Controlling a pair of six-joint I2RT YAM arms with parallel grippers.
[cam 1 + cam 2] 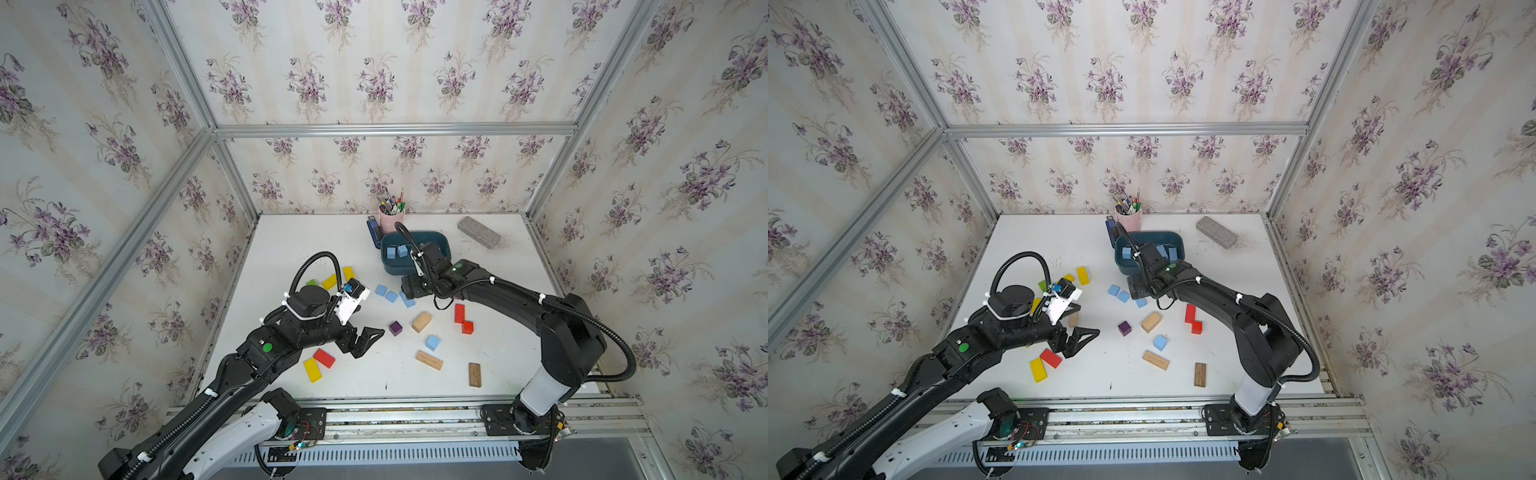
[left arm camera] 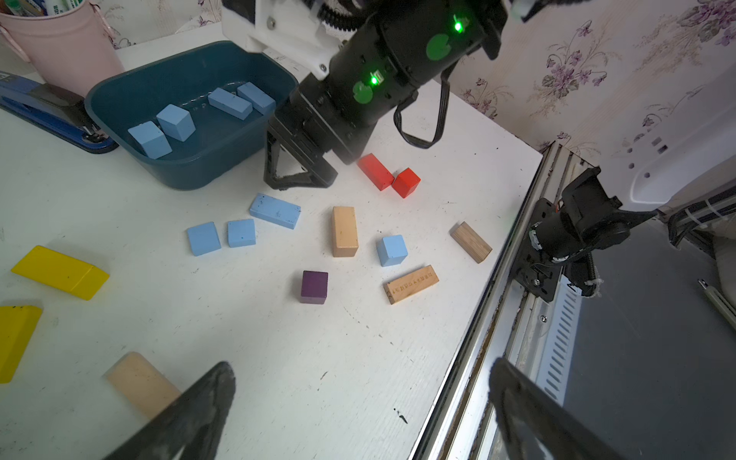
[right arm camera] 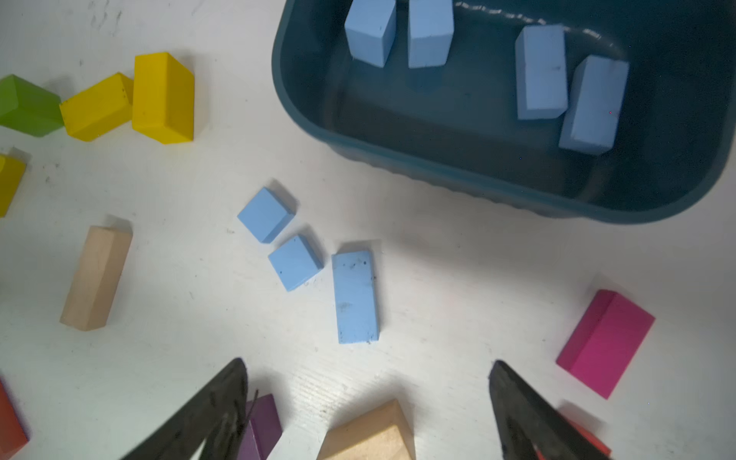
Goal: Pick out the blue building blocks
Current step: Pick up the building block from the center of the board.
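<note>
readable text: none | wooden bar [image 2: 411,284] near purple cube [image 2: 314,286]: stamped row of marks, too small to read | pens [image 2: 24,6] well apart from purple cube: green print, blurred

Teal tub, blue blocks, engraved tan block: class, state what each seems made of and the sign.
Teal tub: likely plastic, glossy; highlights glint inside. Blue blocks: probably painted wood, matte; flat colour with dark scuffs. Engraved tan block: seemingly bare wood; natural tone, carved marks.

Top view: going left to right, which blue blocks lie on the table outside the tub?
Blue cube → neighbouring blue cube → blue bar, partly hidden → lone blue cube.
</note>
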